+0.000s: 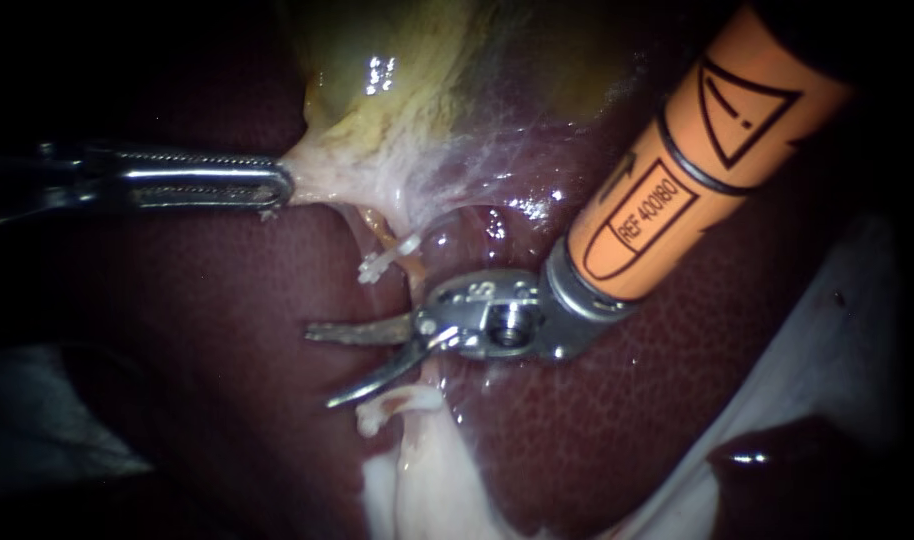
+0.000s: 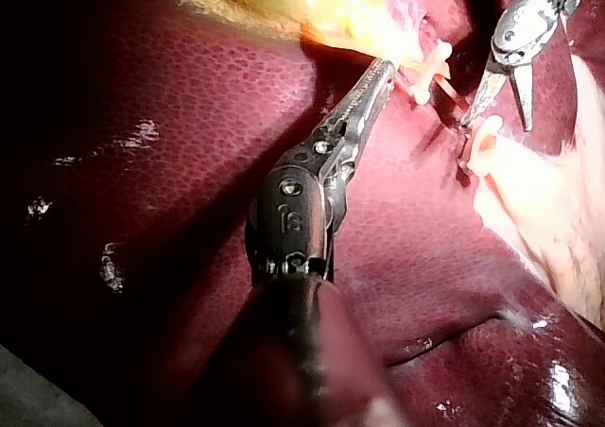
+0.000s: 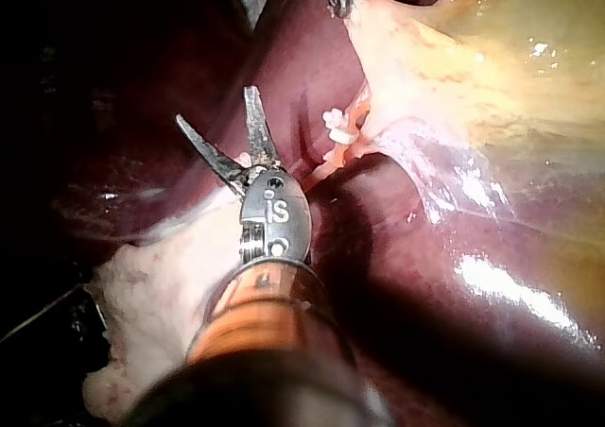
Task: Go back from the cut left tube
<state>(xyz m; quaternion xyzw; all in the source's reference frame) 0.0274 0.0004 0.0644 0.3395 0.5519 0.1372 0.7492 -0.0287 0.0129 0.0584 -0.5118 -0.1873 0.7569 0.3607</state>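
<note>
the cut left tube is severed, two stumps apart, long axis roughly up-down in the endoscope view. upper stump hangs from the gallbladder side with a white clip across it; lower stump has a white clip across it too, sitting on whitish fatty tissue

right instrument is the one at the site: blades parted, nothing between them, lying crosswise in the gap between the stumps, tips past the tube on the far side from its own orange shaft. shaft enters from upper right, so my read is the way out runs straight back along it, over bare liver. one blade is just beside the lower stump, the other near the upper clip, so a sideways drift could snag either

left instrument is well apart, jaws clamped on the pale edge of the gallbladder, holding it taut

liver dark red, wet, finely pebbled; gallbladder yellow-green, glossy, with thin webby membrane near the tube
</note>
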